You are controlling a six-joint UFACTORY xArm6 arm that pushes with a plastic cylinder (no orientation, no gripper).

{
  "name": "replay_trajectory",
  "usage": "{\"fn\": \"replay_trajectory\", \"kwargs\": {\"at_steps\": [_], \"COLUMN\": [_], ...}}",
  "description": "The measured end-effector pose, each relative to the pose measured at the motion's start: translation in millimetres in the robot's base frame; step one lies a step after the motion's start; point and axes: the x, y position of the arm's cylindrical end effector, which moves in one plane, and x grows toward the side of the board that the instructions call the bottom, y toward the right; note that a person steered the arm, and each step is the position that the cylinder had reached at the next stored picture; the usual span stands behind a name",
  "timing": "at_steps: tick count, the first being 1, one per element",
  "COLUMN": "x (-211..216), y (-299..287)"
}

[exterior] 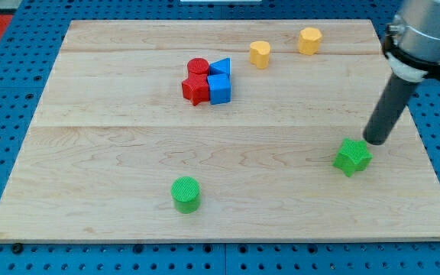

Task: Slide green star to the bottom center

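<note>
The green star (352, 156) lies on the wooden board (128, 153) at the view's lower right. My tip (375, 142) is just above and to the right of the star, very close to its upper right edge; I cannot tell if it touches. The dark rod rises from there toward the view's top right corner.
A green cylinder (186, 193) stands near the bottom, left of centre. A red cylinder (198, 67), a red star-like block (195, 89), a blue cube (219, 88) and a blue triangle (221, 67) cluster at upper centre. A yellow heart-like block (260, 54) and a yellow block (308, 40) sit near the top.
</note>
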Motion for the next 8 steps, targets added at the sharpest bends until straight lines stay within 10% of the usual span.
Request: {"fn": "replay_trajectory", "kwargs": {"at_steps": [8], "x": [29.0], "y": [-171.4]}}
